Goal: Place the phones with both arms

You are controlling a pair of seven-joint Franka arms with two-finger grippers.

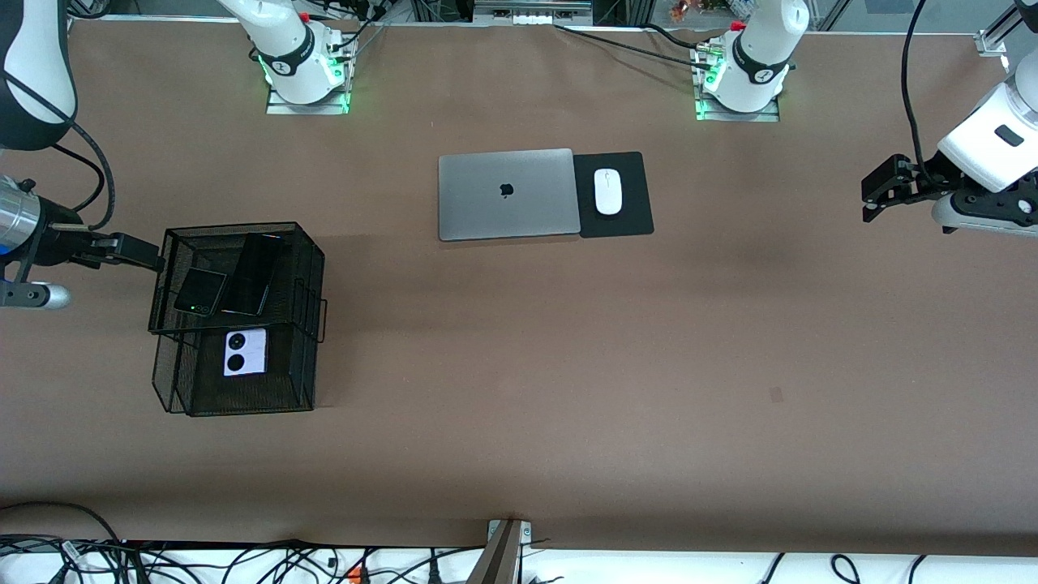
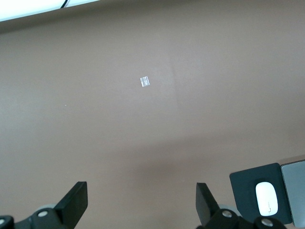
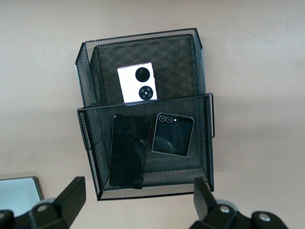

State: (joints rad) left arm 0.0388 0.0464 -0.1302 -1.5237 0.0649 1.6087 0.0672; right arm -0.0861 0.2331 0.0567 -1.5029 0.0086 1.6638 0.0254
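Note:
Three phones lie in a black two-tier mesh basket (image 1: 173,388) at the right arm's end of the table. On its upper tier are a small squarish black phone (image 1: 199,291) (image 3: 172,135) and a long slim black phone (image 1: 253,274) (image 3: 128,151). The lavender-white phone (image 1: 245,353) (image 3: 137,82) with two black lenses lies on the lower tier, nearer the front camera. My right gripper (image 1: 139,253) (image 3: 138,191) hangs open beside the basket's upper tier, holding nothing. My left gripper (image 1: 868,199) (image 2: 140,191) is open and empty over bare table at the left arm's end.
A closed silver laptop (image 1: 506,195) lies mid-table toward the robots' bases. Beside it, a white mouse (image 1: 608,191) (image 2: 267,198) sits on a black pad (image 1: 632,219). A small scrap of clear tape (image 2: 144,81) is stuck to the brown table.

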